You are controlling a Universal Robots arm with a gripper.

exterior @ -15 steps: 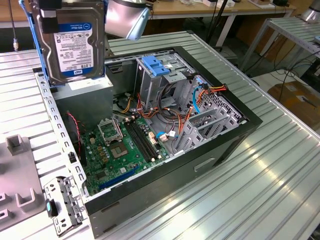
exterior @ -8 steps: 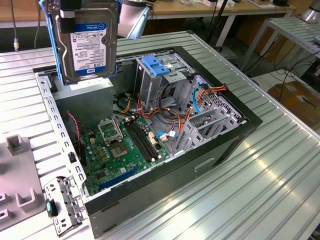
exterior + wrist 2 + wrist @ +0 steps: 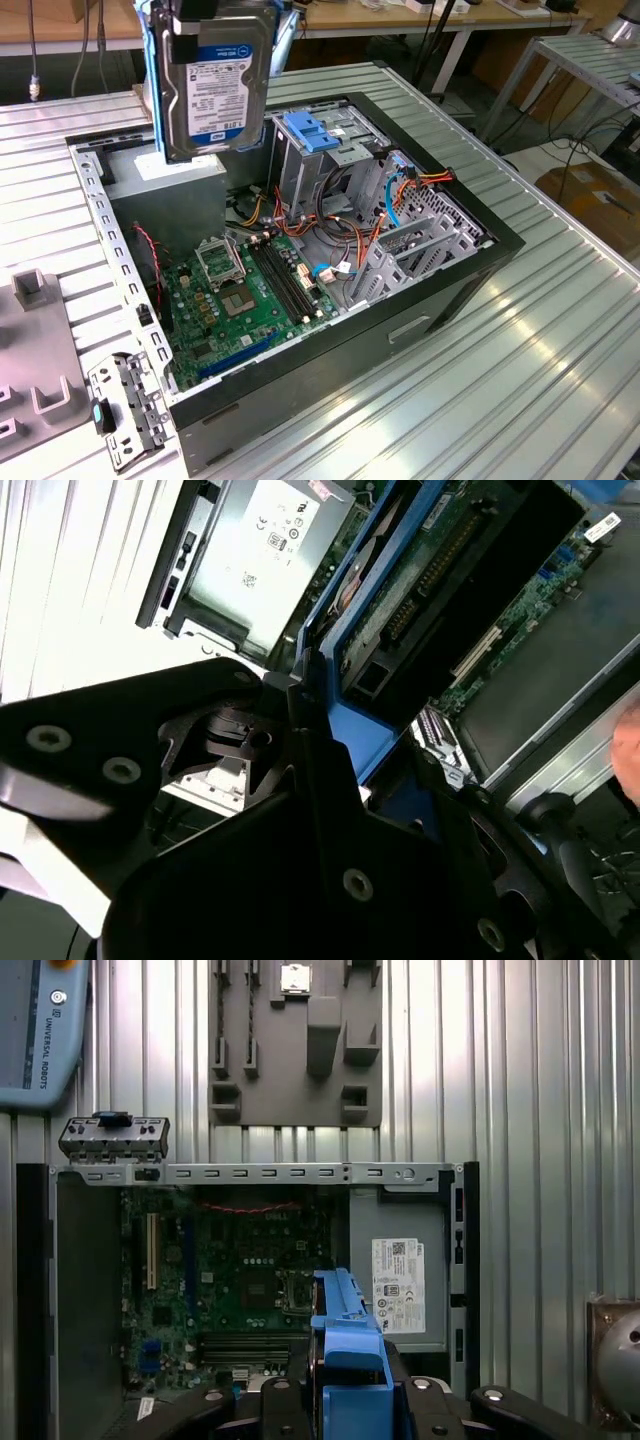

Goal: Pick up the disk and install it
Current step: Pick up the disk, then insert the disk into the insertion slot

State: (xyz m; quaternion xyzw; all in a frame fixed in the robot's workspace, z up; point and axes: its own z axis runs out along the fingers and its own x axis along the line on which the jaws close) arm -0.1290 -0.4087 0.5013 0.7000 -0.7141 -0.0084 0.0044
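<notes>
Over case (image 3: 330, 370) — hand (image 3: 346, 1400) tight on disk (image 3: 215, 85)

Disk (image 3: 346, 1345) edge-on in the end effector (image 3: 345, 1398) — green motherboard (image 3: 240, 1280) and power supply (image 3: 400, 1295) beyond

The table (image 3: 560, 400) I work on is silver metal with long ribs running down it. Light makes bright stripes on the ribs. At the back of the room stands a long wooden bench (image 3: 400, 18) with pale legs, and dark cables (image 3: 432, 40) hang down by it. At the exterior view's right stands another ribbed metal table (image 3: 590, 60). The floor (image 3: 530, 165) near it is pale, and brown cardboard (image 3: 590, 200) lies on it.
</notes>
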